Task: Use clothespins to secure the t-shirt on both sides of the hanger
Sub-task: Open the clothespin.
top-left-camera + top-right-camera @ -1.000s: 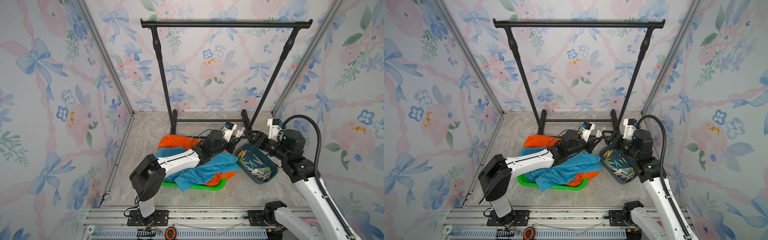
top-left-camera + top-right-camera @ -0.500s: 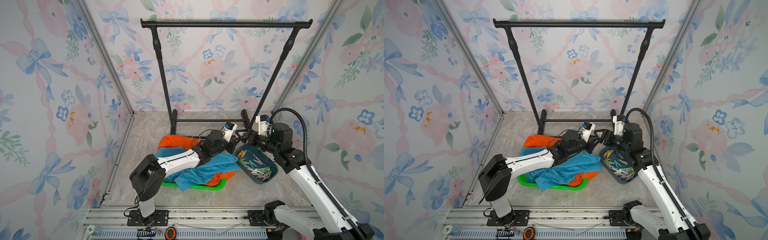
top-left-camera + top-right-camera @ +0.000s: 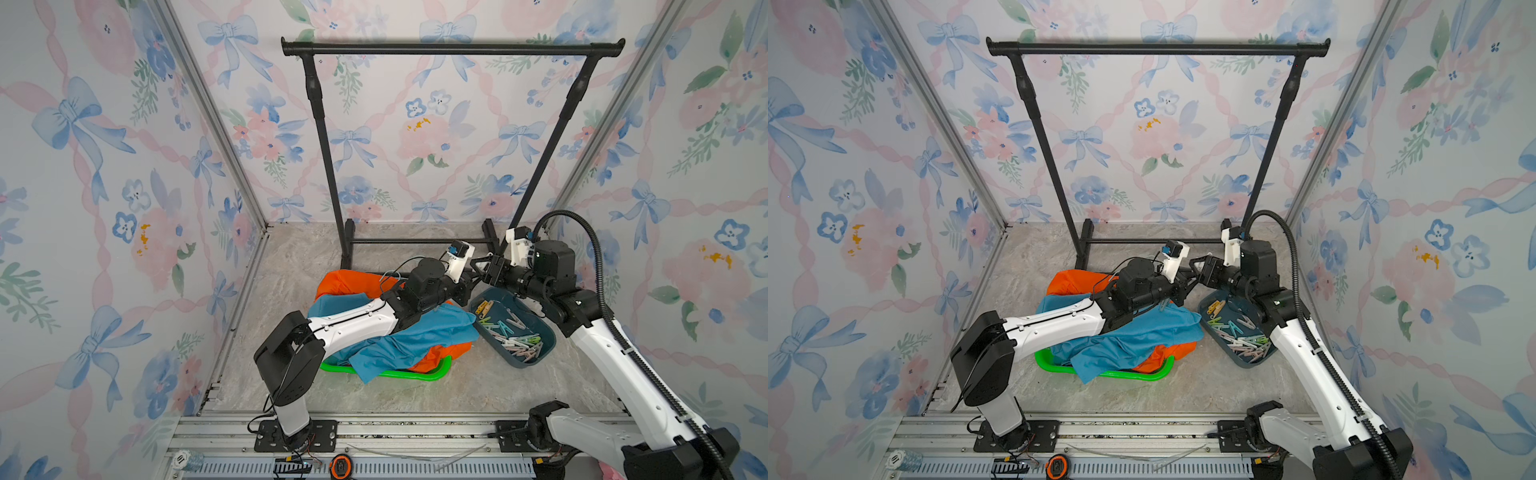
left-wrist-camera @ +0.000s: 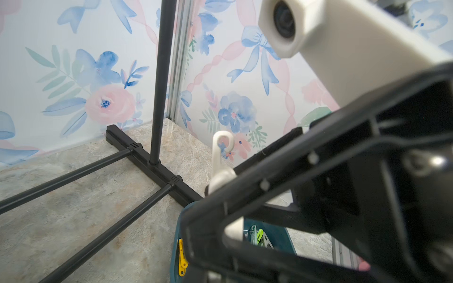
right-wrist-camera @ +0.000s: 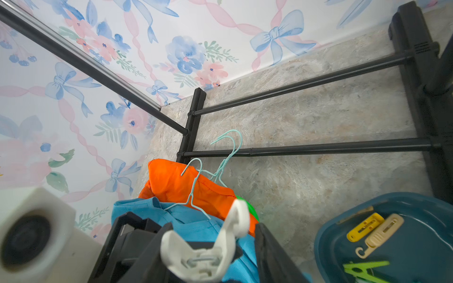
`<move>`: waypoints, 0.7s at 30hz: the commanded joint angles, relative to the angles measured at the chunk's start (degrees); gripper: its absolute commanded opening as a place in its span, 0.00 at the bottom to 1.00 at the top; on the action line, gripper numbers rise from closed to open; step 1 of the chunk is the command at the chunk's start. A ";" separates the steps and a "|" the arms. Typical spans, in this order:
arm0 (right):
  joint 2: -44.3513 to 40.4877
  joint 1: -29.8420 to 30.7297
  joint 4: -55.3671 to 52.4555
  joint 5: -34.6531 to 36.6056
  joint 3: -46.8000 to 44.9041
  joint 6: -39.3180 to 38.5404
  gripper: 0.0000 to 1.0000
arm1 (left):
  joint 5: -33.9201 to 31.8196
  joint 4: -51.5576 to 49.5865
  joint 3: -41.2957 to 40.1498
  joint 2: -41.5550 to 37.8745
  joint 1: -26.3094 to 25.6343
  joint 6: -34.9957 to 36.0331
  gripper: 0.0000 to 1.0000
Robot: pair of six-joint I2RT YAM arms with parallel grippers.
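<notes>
My left gripper (image 3: 466, 287) is shut on a white clothespin (image 5: 203, 254), held above the blue t-shirt (image 3: 415, 336). My right gripper (image 3: 478, 270) faces it, its jaws standing on either side of that clothespin (image 4: 220, 175) with a slim gap on one side. The blue t-shirt lies crumpled over an orange one (image 3: 349, 282) in a green basket (image 3: 386, 374). Pale teal wire hangers (image 5: 196, 186) rest on the orange cloth. More clothespins (image 3: 515, 340) lie in a dark teal tray (image 3: 519, 365). In the left wrist view the right gripper hides my own left jaws.
A black clothes rack (image 3: 453, 48) stands at the back, its base bars (image 3: 415, 241) on the marble floor just behind both grippers. Floral walls close in the left, back and right sides. The tray (image 3: 1246, 361) sits under the right arm.
The right arm has swung left from above the tray to meet the left gripper, and its jaws have narrowed around the white clothespin. The left arm has stayed still.
</notes>
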 commanded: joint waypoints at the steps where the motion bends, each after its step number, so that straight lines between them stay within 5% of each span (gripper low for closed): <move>1: 0.41 0.70 0.18 1.00 2.22 -0.27 0.50 | 1.00 1.13 1.43 -1.35 -0.21 1.44 0.00; 12: 0.90 1.11 0.43 1.17 2.63 0.05 0.28 | 0.78 0.94 1.51 -1.17 -0.27 1.69 0.00; 18: 0.57 1.05 -0.23 2.12 3.24 0.03 0.27 | 0.74 -0.27 0.44 -2.54 0.62 0.11 0.35; 21: 0.41 0.96 -0.57 2.14 3.30 -0.25 0.27 | 0.87 -0.79 -2.97 -5.90 2.23 -2.02 0.44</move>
